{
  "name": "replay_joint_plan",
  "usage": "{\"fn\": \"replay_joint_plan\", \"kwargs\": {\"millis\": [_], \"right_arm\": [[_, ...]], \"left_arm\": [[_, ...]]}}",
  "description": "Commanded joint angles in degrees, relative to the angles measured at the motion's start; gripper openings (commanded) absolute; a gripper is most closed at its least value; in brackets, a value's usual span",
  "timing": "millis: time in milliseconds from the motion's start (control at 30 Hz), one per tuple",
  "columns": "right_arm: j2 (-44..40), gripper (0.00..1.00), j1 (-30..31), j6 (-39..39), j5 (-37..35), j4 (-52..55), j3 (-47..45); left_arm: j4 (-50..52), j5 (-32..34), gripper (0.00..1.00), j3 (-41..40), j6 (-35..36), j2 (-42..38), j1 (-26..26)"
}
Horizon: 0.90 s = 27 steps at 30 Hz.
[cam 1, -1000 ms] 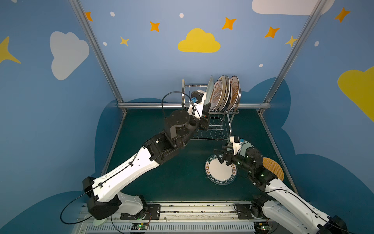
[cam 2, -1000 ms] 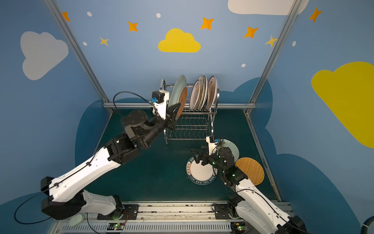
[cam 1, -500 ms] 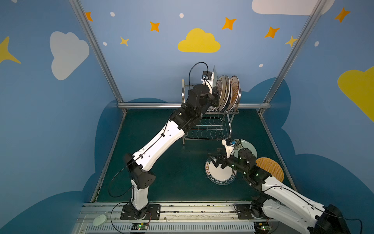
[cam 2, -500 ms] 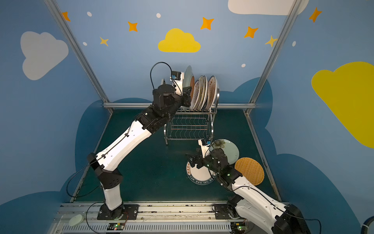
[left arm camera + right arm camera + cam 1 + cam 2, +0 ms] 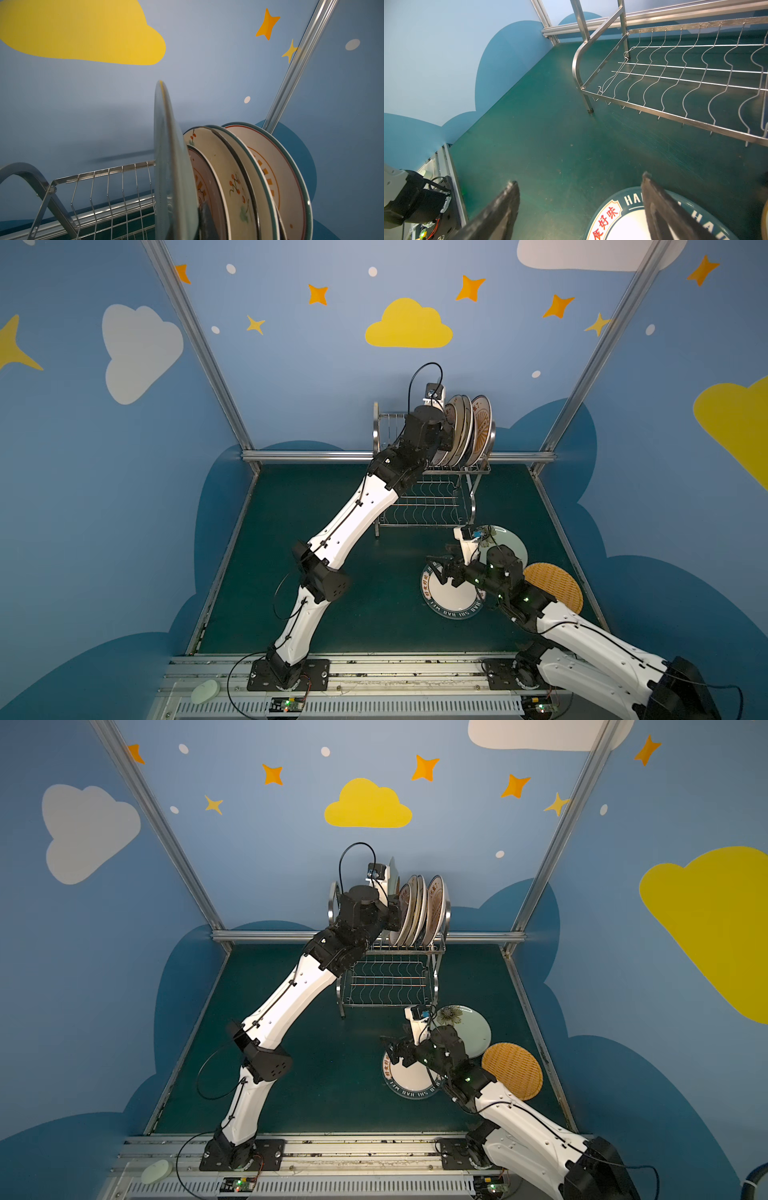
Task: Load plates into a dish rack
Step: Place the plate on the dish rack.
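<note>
Left fingers [image 5: 205,222] clamp pale green round plate [image 5: 166,155] edge-on at top tier of steel wire dish rack [image 5: 419,525], far centre, just left of standing patterned plates [image 5: 239,176]. It is held upright, I judge, to suit a slot. Right fingers [image 5: 500,209] spread wide over flat white letter-rimmed plate [image 5: 629,224], near right, probably the next pick.

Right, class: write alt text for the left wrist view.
A pale green plate, edge-on, is held upright beside patterned plates standing in the rack. Behind is a blue wall with a yellow cloud.
</note>
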State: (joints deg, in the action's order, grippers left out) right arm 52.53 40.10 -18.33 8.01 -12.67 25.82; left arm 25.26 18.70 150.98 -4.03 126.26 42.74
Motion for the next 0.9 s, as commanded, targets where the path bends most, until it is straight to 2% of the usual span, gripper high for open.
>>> {"fn": "replay_joint_plan", "kwargs": {"millis": [0, 867], "right_arm": [[0.59, 0.9, 0.38, 0.75, -0.6, 0.05, 1.51], [2.75, 0.9, 0.55, 0.66, -0.53, 1.0, 2.65]], "left_arm": [[-5.83, 1.4, 0.04, 3.3, 0.69, -1.37, -0.55], [-4.12, 7.05, 0.04, 2.49, 0.32, 2.83, -1.02]]}}
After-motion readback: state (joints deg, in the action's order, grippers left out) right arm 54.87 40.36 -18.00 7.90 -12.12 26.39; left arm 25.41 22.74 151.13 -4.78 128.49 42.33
